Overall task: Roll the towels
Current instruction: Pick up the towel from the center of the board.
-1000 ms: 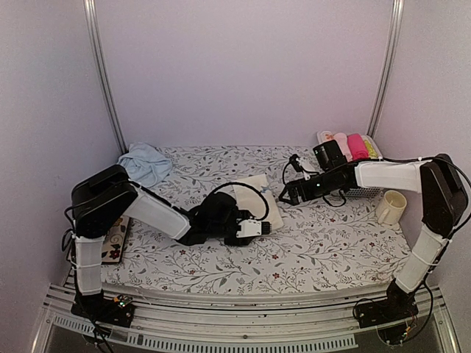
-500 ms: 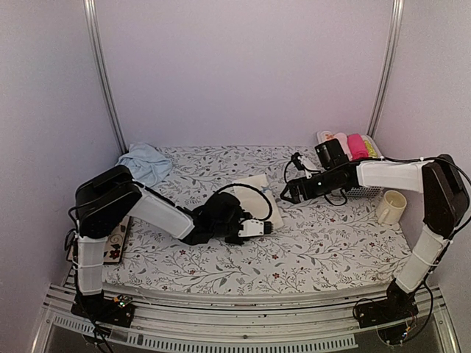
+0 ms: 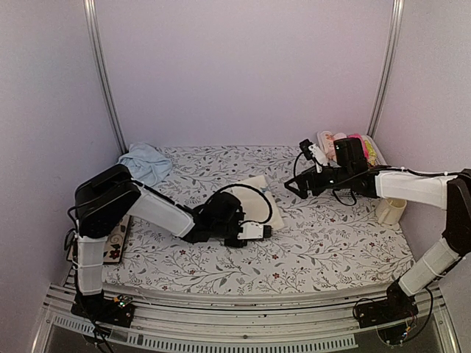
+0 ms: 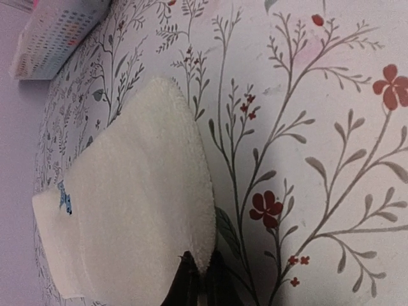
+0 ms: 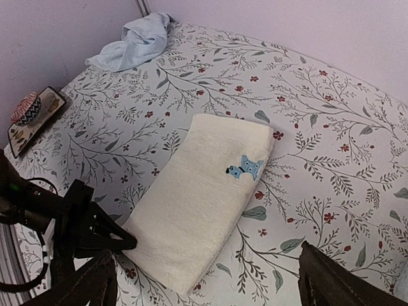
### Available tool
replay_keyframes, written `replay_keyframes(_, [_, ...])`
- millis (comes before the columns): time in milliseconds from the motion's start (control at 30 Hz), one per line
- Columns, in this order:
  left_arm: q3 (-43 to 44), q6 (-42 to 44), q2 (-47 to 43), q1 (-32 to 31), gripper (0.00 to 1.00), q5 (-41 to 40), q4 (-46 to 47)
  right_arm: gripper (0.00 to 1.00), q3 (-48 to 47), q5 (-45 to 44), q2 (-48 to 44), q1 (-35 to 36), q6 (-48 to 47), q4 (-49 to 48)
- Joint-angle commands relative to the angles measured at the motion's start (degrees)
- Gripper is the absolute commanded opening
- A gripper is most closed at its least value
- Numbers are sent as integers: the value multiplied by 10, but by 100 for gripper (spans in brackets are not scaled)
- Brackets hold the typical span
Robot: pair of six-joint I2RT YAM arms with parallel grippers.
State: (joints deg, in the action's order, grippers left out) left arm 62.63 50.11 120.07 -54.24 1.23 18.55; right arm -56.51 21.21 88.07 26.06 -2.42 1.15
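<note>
The cream towel [image 3: 259, 193] [image 5: 204, 191] lies folded flat in the middle of the flowered table, a small blue dog patch on its far end. My left gripper [image 3: 268, 227] [image 4: 199, 280] is shut on its near corner, and the dark fingers [image 5: 118, 242] pinch the fluffy edge [image 4: 205, 252]. Raised above the table to the right of the cream towel, my right gripper [image 3: 289, 189] [image 5: 205, 271] is open and holds nothing. The light blue towel [image 3: 145, 163] [image 5: 137, 39] lies crumpled at the back left, away from both grippers.
A white basket [image 3: 370, 149] [image 4: 54, 32] with rolled cloths stands at the back right, partly behind the right arm. A cream mug [image 3: 391, 209] sits near the right edge. A patterned tray [image 3: 115, 239] with a pink knitted lump [image 5: 27, 107] lies at the left edge.
My left gripper has shut on the cream towel's near corner. The right arm has risen, its gripper still open.
</note>
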Motion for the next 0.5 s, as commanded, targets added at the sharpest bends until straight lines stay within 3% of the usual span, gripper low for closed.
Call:
replay_keyframes(0, [-7,-23,-1,9,0,53,-79,99,57,59,-64,-2,-99,-121])
replay_keyframes(233, [6,-82,-26,41,0,143,-145,99,164,127,-121,7,-247,-203])
replay_keyframes(467, [20,-137,-33,88,0,254,-204,100,187,182,-123,38,-366,-173])
